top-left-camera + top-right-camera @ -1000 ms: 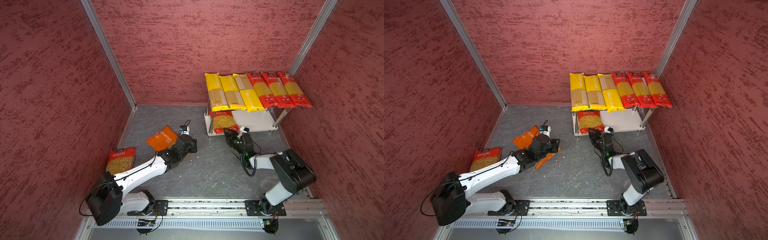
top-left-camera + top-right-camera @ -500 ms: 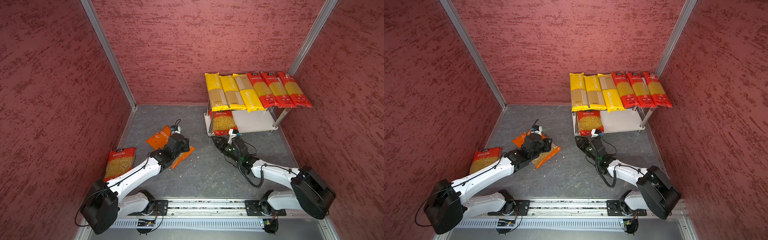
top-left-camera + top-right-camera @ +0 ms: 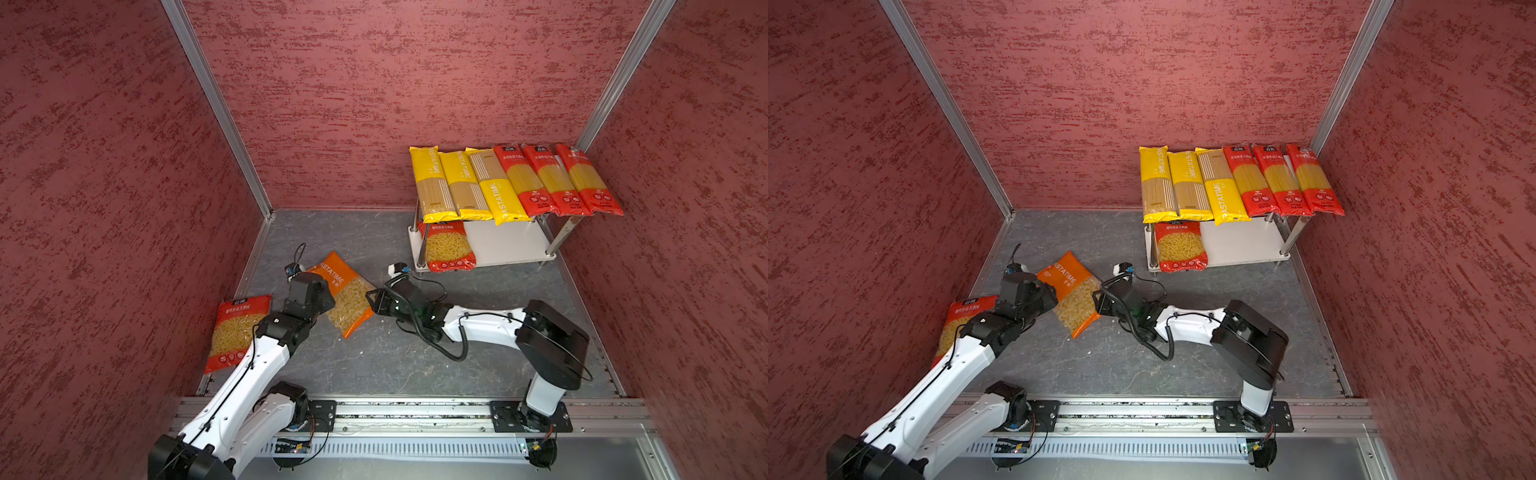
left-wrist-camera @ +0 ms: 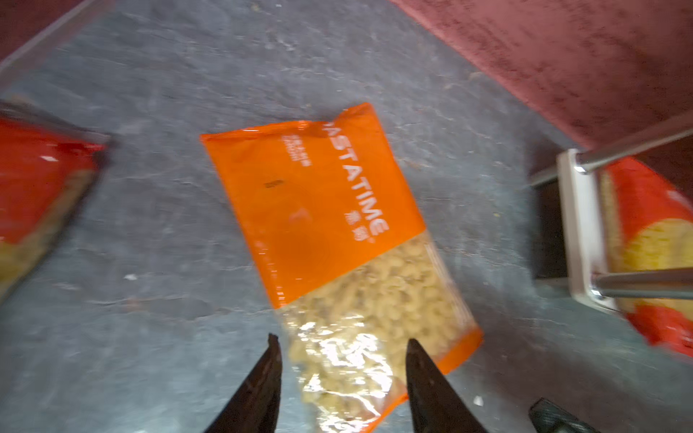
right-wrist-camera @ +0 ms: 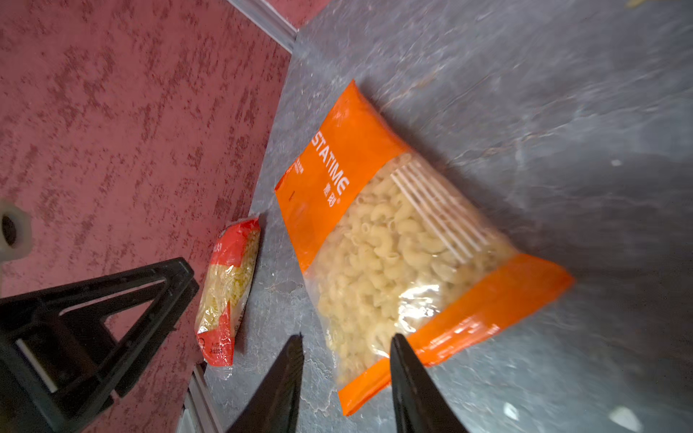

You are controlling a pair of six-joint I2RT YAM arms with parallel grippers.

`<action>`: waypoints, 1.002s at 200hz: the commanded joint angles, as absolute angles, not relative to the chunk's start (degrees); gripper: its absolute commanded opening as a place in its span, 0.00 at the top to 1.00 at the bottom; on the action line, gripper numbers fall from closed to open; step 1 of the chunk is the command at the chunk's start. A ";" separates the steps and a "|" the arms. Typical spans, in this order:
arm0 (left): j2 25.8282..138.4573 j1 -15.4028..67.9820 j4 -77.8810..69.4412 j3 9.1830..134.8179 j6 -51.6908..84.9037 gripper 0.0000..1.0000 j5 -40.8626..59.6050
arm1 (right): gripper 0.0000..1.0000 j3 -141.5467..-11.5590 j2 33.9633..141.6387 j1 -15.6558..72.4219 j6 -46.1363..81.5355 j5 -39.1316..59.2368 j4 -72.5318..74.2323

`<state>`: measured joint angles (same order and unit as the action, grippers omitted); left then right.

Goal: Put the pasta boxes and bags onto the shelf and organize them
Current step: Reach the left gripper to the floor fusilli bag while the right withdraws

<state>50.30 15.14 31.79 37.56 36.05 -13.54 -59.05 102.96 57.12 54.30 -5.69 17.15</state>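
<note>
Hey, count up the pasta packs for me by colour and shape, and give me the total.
Long yellow packs: 3
Long red packs: 3
Wide red packs: 2
Orange pack: 1
Total: 9

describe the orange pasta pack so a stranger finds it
On the grey floor, left of the white two-tier shelf with chrome legs, a plastic pack of elbow macaroni lies flat. It alone is orange: the wide pack by the left wall and the one on the shelf's lower board are red.
</note>
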 commanded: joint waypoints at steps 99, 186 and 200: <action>60.02 -17.89 42.98 37.09 39.57 0.23 -4.55 | 0.60 -54.00 98.25 58.62 49.39 -7.90 14.85; 63.95 -26.22 37.41 33.25 40.53 0.23 -9.31 | 0.59 -48.97 93.01 58.45 48.87 -11.69 14.24; 63.76 -28.06 37.85 33.30 41.81 0.23 -9.27 | 0.59 -49.36 93.32 58.45 49.04 -11.52 14.28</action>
<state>63.70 -25.54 39.00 33.67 39.92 -7.33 -48.93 94.54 58.65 49.74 -9.61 14.57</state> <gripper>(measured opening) 0.770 0.406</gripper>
